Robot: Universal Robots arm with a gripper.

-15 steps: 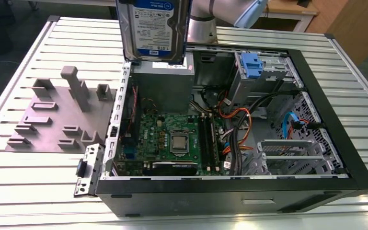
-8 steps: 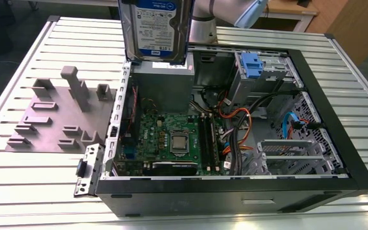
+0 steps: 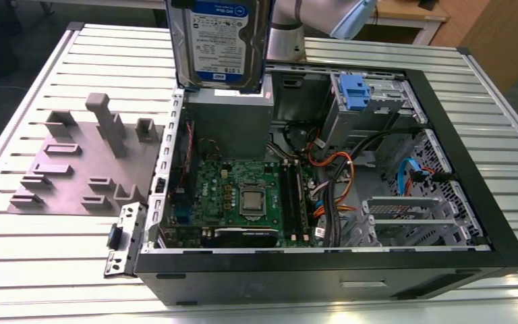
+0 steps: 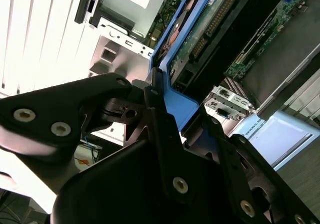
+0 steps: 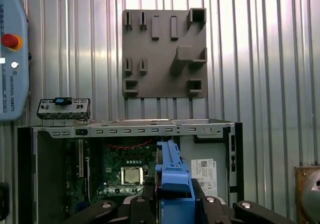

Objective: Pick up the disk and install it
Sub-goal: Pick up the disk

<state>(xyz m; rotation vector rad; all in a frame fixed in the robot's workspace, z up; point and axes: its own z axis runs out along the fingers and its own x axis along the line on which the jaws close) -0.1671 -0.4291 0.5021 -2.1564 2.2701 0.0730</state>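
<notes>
Above the case [image 3: 331, 270], the claw [image 4: 159, 97] grips the disk [image 3: 218, 40], long axis vertical.

disk [image 3: 216, 40] upright, above open computer case [image 3: 313, 277]

Arm [image 3: 288, 37] up top: smooth silver-grey tube w/ a dark ring and a pale blue-grey joint cap [image 3: 353, 17]. Pincer [image 4: 167, 107] in the second wrist view: matte black throughout, chunky flat links [image 4: 65, 114], rounded edges. Round silver screw heads [image 4: 61, 129] dotted thru them, some in pairs. First wrist view, same: black links, shiny screws [image 5: 245, 204] approx. in a row.
</notes>
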